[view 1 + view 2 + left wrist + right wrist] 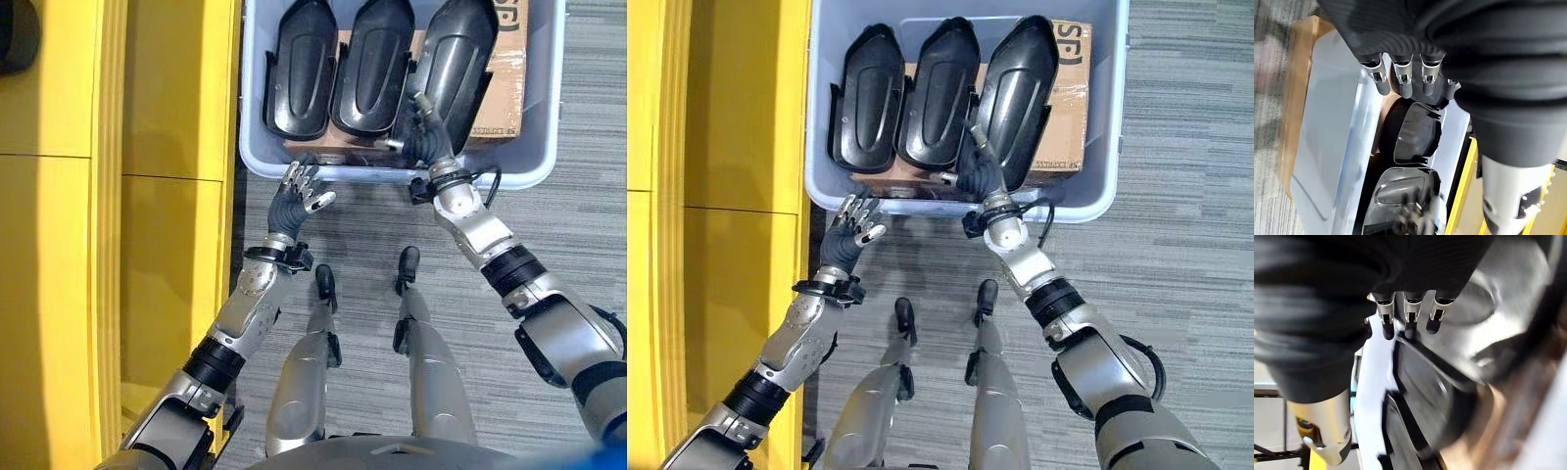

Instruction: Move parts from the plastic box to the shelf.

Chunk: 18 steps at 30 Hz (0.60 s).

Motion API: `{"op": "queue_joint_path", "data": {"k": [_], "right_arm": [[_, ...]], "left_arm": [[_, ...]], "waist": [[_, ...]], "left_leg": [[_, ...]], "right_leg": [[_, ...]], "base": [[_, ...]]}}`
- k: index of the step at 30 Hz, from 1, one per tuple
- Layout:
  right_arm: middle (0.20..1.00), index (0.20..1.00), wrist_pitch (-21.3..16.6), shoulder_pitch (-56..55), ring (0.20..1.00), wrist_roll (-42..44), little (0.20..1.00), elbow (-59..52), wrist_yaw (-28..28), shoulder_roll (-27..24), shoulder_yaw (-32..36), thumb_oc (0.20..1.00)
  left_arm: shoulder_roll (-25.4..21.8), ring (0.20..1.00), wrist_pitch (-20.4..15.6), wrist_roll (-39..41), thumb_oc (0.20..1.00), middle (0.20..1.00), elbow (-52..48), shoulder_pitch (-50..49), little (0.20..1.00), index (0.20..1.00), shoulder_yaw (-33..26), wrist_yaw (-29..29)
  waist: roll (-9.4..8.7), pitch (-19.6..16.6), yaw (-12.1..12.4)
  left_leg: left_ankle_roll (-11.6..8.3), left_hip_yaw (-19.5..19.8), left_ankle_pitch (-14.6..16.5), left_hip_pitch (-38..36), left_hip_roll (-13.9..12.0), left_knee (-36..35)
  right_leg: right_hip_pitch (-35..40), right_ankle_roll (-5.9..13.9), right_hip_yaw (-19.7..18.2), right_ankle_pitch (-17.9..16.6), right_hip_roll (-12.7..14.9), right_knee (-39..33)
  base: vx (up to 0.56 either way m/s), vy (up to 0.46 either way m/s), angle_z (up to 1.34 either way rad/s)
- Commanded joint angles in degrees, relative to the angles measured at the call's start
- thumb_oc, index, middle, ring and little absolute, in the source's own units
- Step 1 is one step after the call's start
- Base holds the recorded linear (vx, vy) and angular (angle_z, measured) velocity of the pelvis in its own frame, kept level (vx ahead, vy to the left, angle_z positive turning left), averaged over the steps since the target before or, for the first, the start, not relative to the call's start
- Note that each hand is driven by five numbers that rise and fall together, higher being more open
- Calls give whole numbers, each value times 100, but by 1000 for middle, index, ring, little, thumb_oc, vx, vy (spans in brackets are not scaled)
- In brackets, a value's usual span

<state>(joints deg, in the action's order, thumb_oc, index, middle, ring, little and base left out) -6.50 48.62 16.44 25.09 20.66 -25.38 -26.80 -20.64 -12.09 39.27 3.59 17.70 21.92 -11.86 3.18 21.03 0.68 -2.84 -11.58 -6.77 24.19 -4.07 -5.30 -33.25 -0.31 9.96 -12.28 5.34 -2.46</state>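
Picking step, by the look of it: right hand (980, 174) inside the box (1095, 201), at the near end of the rightmost part (1019, 88), fingers spread beside it, firm grip not confirmable. Left hand (297, 196) open, just outside the box's near wall. Next: secure hold, lift clear, carry to the yellow shelf (167, 147) left of the box. In the box: three black parts on cardboard (1068, 108).

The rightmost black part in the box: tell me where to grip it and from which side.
Grip the rightmost black part at its near, lower end, coming over the near wall of the plastic box. That end tilts up off the cardboard box, and the right hand already sits there.
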Motion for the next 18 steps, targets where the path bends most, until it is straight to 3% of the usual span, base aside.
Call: {"op": "queue_joint_path", "data": {"k": [1, 4, 10, 18], "right_arm": [[1000, 1000, -225, 11, 1000, -585, 1000, -912, 276, -124, 379, 1000], [1000, 1000, -333, -383, 1000, -920, 1000, -1928, 460, -150, 860, 1000], [1000, 1000, -511, -952, 1000, -1289, 1000, -2924, 643, 60, 1168, 1000], [1000, 1000, -401, -1085, 1000, -1602, 1000, -2700, 1137, 353, 1249, 1000]], "left_arm": [[-22, 1000, -286, -189, 1000, 1000, -311, 58, 1000, 1000, -29, -132], [14, 1000, -268, -249, 1000, 1000, -353, 22, 1000, 1000, -92, -208], [-5, 1000, -252, -370, 1000, 1000, -452, -80, 1000, 1000, -136, -250], [14, 1000, -302, -402, 1000, 1000, -475, -161, 1000, 1000, -75, -372]], "waist": [[140, -5, 46], [119, -18, -40], [117, -40, -130], [153, -80, -153]], "left_leg": [[-224, 700, 469, -411, -258, 30], [-224, 689, 507, -449, -269, 30], [-222, 648, 543, -475, -289, 30], [-219, 635, 561, -457, -277, 30]], "right_leg": [[-408, 756, 404, 533, 367, 1022], [-410, 768, 381, 553, 348, 1028], [-424, 789, 342, 570, 333, 1046], [-444, 793, 334, 570, 321, 1014]], "base": [[0, 0, 0], [0, 0, 0], [1, 0, -1], [1, 1, -1]]}}
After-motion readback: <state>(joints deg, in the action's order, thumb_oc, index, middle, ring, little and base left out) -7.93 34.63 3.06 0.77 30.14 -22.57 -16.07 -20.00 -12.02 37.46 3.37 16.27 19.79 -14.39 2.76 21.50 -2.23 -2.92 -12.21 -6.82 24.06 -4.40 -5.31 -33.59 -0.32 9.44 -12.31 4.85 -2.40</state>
